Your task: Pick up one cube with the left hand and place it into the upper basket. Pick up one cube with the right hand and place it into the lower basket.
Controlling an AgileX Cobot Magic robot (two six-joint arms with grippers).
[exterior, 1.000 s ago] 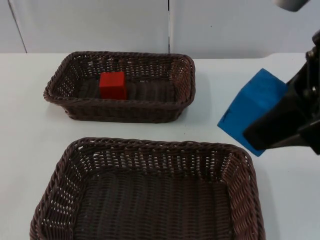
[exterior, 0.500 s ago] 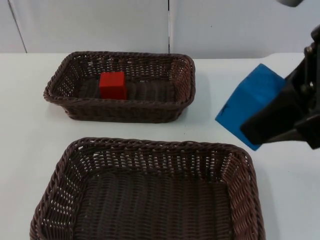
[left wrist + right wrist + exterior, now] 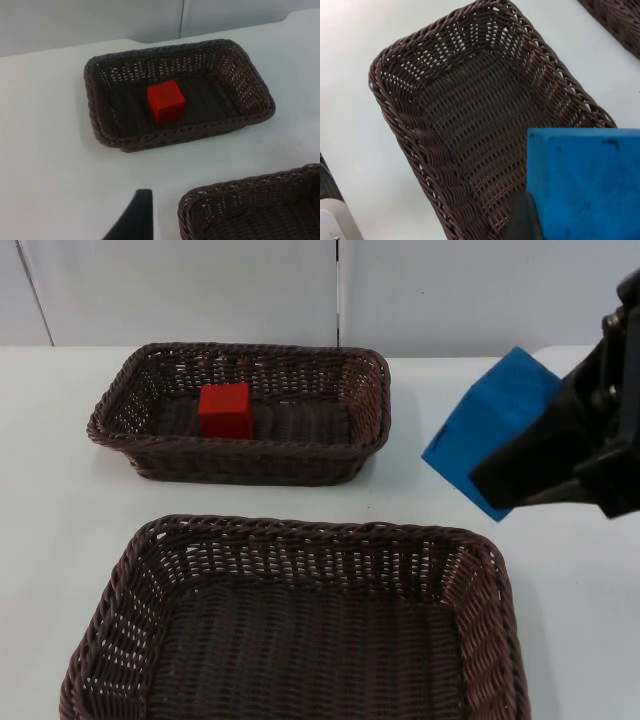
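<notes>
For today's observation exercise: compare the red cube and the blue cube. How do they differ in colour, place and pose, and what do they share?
The red cube lies flat inside the upper basket; the blue cube hangs tilted above the table, right of both baskets. The red cube is free of any gripper; the blue cube is held by the right gripper. In the top view the blue cube looks larger, though it sits nearer the camera. Both are plain, single-coloured cubes.

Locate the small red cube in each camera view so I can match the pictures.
Top view: the small red cube lies in the upper brown wicker basket, left of its middle.
Left wrist view: the same cube sits near the middle of that basket.
Right wrist view: not in it; the right hand holds a blue cube above the lower brown wicker basket.
Shared landmark: the lower basket.
</notes>
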